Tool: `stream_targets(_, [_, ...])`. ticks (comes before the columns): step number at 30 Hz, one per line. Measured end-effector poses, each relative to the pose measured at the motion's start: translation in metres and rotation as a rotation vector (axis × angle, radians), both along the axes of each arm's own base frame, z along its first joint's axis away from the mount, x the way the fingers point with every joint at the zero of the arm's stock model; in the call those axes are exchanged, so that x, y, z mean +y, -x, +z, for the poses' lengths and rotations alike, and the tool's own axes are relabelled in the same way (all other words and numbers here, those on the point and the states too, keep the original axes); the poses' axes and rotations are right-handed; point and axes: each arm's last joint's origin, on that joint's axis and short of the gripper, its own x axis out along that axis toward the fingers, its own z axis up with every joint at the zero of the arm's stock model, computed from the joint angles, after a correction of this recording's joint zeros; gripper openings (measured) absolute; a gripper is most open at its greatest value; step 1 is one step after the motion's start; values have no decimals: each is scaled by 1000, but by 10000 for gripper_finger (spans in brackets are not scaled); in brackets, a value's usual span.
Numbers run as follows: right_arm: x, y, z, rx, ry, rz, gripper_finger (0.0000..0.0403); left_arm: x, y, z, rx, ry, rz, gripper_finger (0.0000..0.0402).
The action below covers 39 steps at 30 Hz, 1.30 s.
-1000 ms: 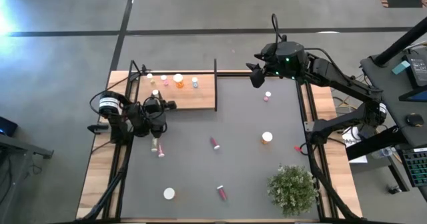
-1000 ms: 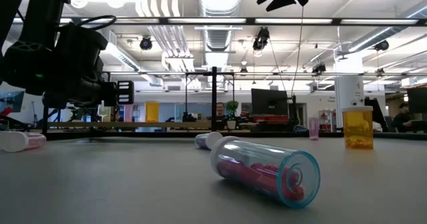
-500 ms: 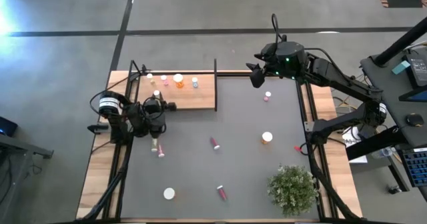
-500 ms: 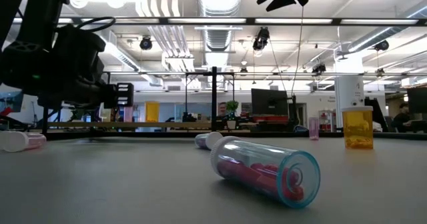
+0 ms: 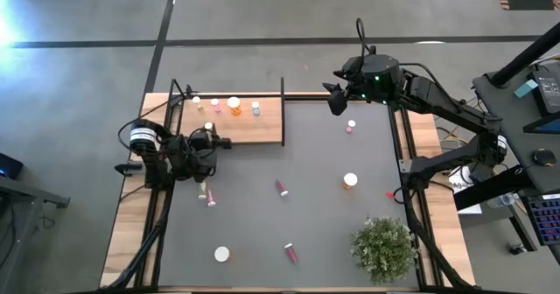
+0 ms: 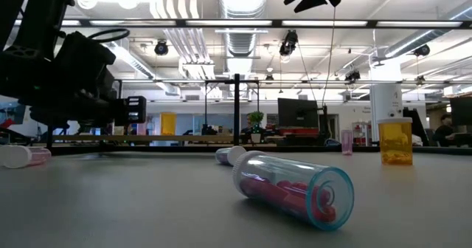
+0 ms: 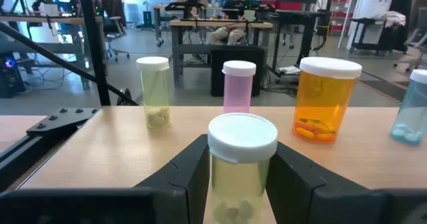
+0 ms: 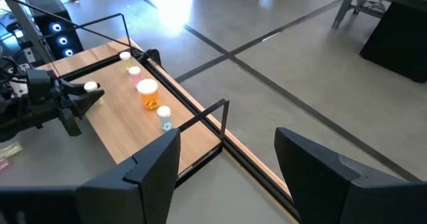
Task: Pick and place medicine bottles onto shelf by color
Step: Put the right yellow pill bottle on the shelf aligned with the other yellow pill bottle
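A yellow-green bottle (image 7: pixel 242 164) with a white cap stands upright between the fingers of the left tool (image 7: pixel 235 177), which is closed on it over the front part of the shelf (image 7: pixel 100 157), at the upper left of the counter (image 5: pixel 306 198) in the high view. Behind it on the shelf stand four bottles in a row: yellow-green (image 7: pixel 153 91), pink (image 7: pixel 238 86), orange (image 7: pixel 323 100) and pale blue (image 7: pixel 408 108). More bottles are spread on the counter: a pink one (image 6: pixel 293 192) lies on its side near the bottom centre of the high view, an orange one (image 5: pixel 350 181) stands right of centre. A plant (image 5: pixel 383 248) sits lower right. The right tool (image 5: pixel 334 98) hangs with its fingers wide apart and empty, high over the counter's upper right
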Motion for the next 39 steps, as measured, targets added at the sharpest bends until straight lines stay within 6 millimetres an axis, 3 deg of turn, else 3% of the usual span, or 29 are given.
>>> stream_targets(10, [0,0,0,0,0,0,233,-1,5,-2,-57,5,5,113])
stream_targets(22, [0,0,0,-1,0,0,233,-1,5,1,-83,1,2,164])
stream_targets(32, [0,0,0,0,0,0,233,-1,4,20,-29,-32,-2,164])
stream_targets(39, [0,0,0,0,0,0,233,-2,6,44,34,-64,-9,164])
